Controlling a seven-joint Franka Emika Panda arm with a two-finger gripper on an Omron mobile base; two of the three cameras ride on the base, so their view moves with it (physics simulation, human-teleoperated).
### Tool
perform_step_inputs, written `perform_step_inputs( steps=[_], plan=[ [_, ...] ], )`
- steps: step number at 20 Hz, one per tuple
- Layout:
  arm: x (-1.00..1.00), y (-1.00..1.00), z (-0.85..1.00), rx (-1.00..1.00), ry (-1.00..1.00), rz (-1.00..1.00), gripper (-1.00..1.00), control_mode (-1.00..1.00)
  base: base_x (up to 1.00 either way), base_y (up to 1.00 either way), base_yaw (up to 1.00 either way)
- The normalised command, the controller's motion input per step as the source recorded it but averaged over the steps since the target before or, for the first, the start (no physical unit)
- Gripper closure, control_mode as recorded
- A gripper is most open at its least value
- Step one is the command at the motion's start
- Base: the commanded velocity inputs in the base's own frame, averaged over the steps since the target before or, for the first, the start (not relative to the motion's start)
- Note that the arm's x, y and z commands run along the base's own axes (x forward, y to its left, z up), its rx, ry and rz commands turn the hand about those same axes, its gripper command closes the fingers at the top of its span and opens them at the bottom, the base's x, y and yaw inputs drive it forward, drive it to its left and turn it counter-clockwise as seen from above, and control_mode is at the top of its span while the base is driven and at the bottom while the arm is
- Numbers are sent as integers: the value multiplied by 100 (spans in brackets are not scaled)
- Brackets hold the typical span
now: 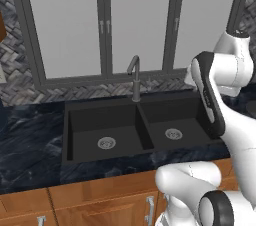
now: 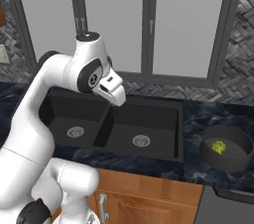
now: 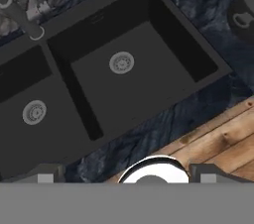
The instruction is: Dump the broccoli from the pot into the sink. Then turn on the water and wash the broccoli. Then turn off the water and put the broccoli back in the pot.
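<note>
1. Fingers [image 3: 127, 178] spread wide, empty, hanging above the sink's [image 3: 208, 77] front edge; their tips just peek at the bottom of the hand view.
2. Below them: both black basins bare, drains [image 3: 121, 63] dry, faucet [image 1: 134, 77] at the back rim, no water seen.
3. Off to the robot's right, the pot [image 2: 242, 161] sits on the dark marble surface [image 2: 196, 166], near the sink but apart.
4. Broccoli [image 2: 218, 146] lies inside the pot, so dumping not yet begun; arm prob. poised high w/ a wide gap to reach for the pot's rim.

Arm [image 2: 44, 99] raised and bent, fingers [image 3: 44, 174] spread wide, holding nothing
</note>
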Motion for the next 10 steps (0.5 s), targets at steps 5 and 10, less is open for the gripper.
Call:
perform_step_inputs(
  steps=[5,10],
  plan=[
    [-2,-51,-1,3,13,-32,-100,-100,0,0,0],
    [-3,-61,-1,3,16,-33,-100,-100,0,0,0]
  ],
)
